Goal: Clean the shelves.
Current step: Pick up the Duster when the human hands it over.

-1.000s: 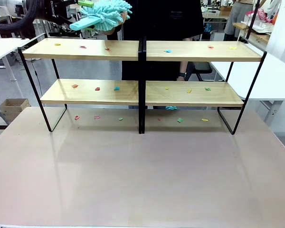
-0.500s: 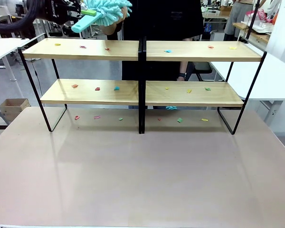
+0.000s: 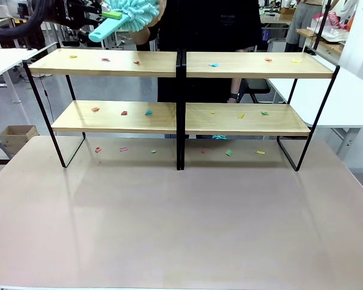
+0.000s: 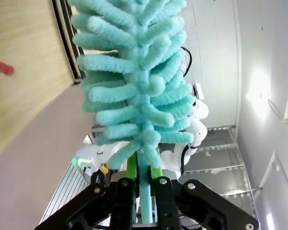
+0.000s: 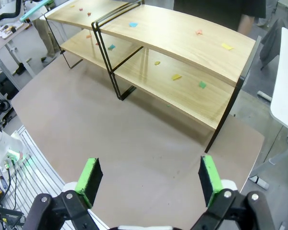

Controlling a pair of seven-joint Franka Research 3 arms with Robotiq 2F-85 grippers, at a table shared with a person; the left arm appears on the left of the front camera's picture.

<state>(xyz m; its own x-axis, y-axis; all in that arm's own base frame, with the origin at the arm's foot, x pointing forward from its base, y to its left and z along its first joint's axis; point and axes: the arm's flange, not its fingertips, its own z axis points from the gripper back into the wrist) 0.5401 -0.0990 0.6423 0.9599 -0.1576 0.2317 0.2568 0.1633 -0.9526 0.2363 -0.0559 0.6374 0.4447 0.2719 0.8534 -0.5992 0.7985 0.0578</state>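
Left claw (image 4: pixel 143 189), open a second ago, now grasps the teal duster (image 4: pixel 134 81) above the shelves (image 3: pixel 109 63); sweeping may begin.

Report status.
Left tool shut on duster handle, above shelves' left end. Right tool open over table. Coloured scraps on boards. Person behind shelves.

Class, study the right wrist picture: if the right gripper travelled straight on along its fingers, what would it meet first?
Most likely the bare tabletop in front of the shelves. The right gripper, jaws open, aims down at that patch, though depth is hard to judge.
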